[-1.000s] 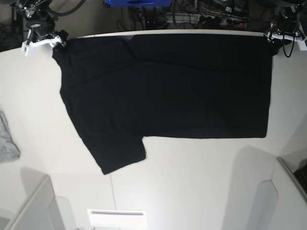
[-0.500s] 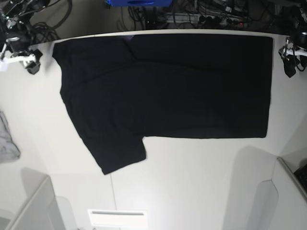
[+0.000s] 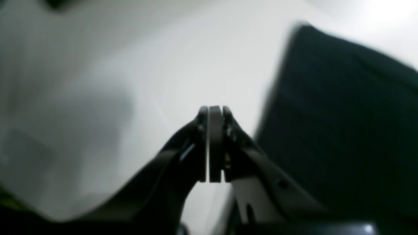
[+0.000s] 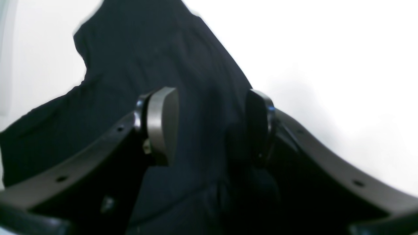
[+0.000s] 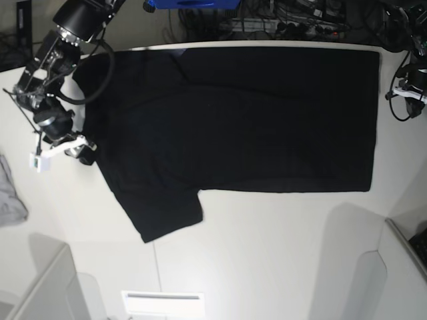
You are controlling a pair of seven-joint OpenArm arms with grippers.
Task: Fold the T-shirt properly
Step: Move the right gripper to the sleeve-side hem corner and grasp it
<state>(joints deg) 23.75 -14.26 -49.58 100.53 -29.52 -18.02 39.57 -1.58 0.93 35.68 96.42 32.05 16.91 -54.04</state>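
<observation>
The T-shirt point(image 5: 233, 127) lies spread flat, plain black side up, across the far half of the white table point(image 5: 267, 253), its top edge along the table's back rim. One fold looks to be in: a straight lower edge runs across the middle, and a sleeve point(image 5: 167, 213) sticks out toward the near left in the base view. The body reads as a wide rectangle, so the sleeve tuck and the crosswise folds are judged not yet done

The right gripper point(image 5: 63, 148) sits at the shirt's left edge in the base view; its fingers point(image 4: 161, 125) stand apart with black cloth showing between them, not pinched. The left gripper point(image 3: 210, 143) is closed on nothing, pads pressed together, over bare table beside the shirt's edge; in the base view it sits off the far right corner

Room: the near half of the table is bare and wide for folding toward. A small grey cloth point(image 5: 10, 193) lies at the left border, apart from the shirt. Cables crowd the back, behind the table
</observation>
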